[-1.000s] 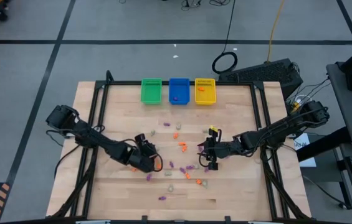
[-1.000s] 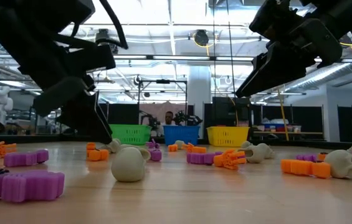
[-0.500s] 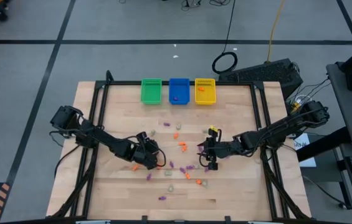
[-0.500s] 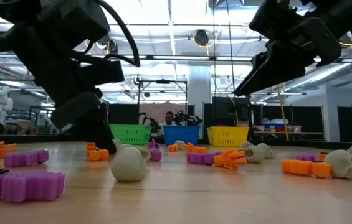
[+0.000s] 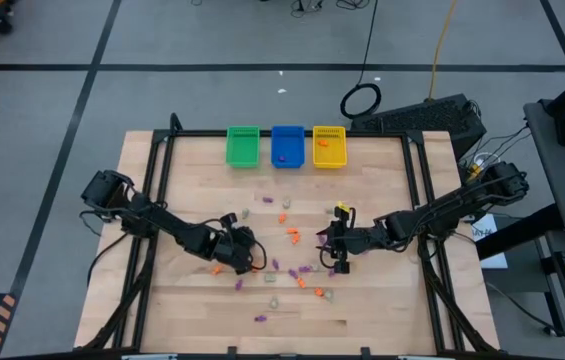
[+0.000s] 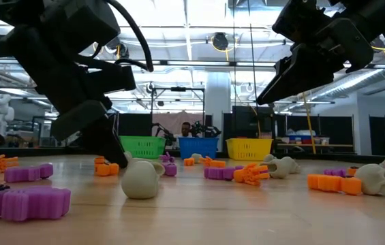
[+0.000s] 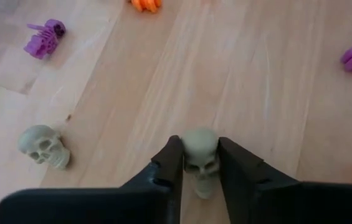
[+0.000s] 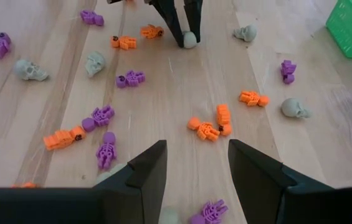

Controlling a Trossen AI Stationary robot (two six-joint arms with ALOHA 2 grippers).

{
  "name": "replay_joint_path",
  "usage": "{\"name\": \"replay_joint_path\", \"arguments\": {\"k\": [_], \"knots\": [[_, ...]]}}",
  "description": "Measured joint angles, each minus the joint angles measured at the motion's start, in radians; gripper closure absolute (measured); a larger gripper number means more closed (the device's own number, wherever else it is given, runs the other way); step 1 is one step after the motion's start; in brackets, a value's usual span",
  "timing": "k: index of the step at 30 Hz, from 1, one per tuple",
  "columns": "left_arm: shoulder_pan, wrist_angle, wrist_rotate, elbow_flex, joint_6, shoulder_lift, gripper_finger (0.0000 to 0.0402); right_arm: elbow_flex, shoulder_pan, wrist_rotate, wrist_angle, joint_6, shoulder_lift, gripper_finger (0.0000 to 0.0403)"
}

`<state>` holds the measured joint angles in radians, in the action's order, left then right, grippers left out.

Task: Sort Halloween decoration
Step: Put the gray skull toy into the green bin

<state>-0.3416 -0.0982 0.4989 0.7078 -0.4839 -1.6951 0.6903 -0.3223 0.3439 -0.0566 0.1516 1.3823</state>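
Between left tool [image 7: 199, 163] fingers: pale beige skull trinket [image 7: 200, 155], clamped; right tool [image 8: 195, 163] apart.

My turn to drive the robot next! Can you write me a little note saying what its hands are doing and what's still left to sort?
Left gripper: fingers closed around a pale skull, down on the table.
Right gripper: open, empty, hovering over the trinkets mid-table.
Bins: green bin, blue bin and yellow bin line the far edge; blue and yellow each show something inside.
Left: most orange, purple and pale trinkets, such as a second skull, lie scattered. The gripped skull looks like the next one to carry to a bin.
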Motion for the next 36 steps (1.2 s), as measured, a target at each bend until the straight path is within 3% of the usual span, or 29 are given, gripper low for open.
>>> {"name": "replay_joint_path", "arguments": {"k": [10, 18, 21, 30, 36], "knots": [[0.001, 0.002, 0.003, -0.001, 0.050, 0.034, 0.0321, 0.000, 0.000, 0.000, 0.000, 0.000, 0.000, 0.0243], [-0.001, 0.011, 0.012, 0.037, 0.215, 0.121, 0.0318, 0.000, 0.000, 0.000, -0.008, -0.007, 0.000, 0.0243], [-0.001, 0.013, 0.017, 0.047, 0.327, 0.151, 0.0318, 0.000, 0.000, 0.000, -0.009, -0.007, 0.000, 0.0243], [0.000, 0.035, 0.031, 0.047, 0.890, 0.194, 0.0318, 0.000, 0.000, 0.000, -0.025, -0.015, 0.000, 0.0243], [0.006, 0.038, 0.035, 0.047, 1.021, 0.193, 0.0317, 0.000, 0.000, 0.000, -0.029, -0.015, 0.000, 0.0243]]}}
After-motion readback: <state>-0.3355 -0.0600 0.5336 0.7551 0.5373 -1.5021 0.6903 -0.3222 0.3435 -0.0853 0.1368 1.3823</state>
